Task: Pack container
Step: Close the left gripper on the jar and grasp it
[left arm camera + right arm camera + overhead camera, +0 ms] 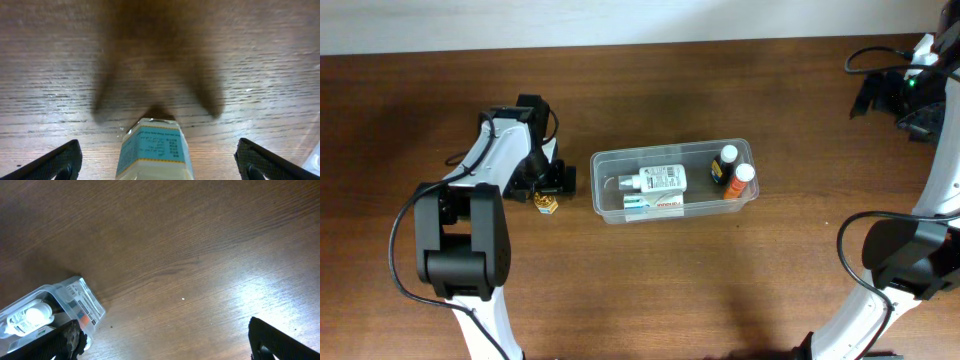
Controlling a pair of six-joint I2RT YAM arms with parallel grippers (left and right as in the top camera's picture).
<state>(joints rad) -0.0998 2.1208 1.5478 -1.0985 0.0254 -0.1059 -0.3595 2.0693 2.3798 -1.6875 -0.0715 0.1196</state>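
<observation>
Clear plastic, the container (672, 150) is sitting mid-surface (720, 280), already carrying bottles (732, 170) and a box (653, 203). You are holding the left tool (159, 162) wide, with a small bottle (155, 150) standing between its fingers, just left of the container. The right tool (170, 342) is hanging wide and empty. If you are closing off-centre, the bottle is likely to skid or tip away.

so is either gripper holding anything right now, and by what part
Nothing is held. The left gripper is open, with a small bottle sitting untouched between its jaws. The right gripper is open and empty.
</observation>
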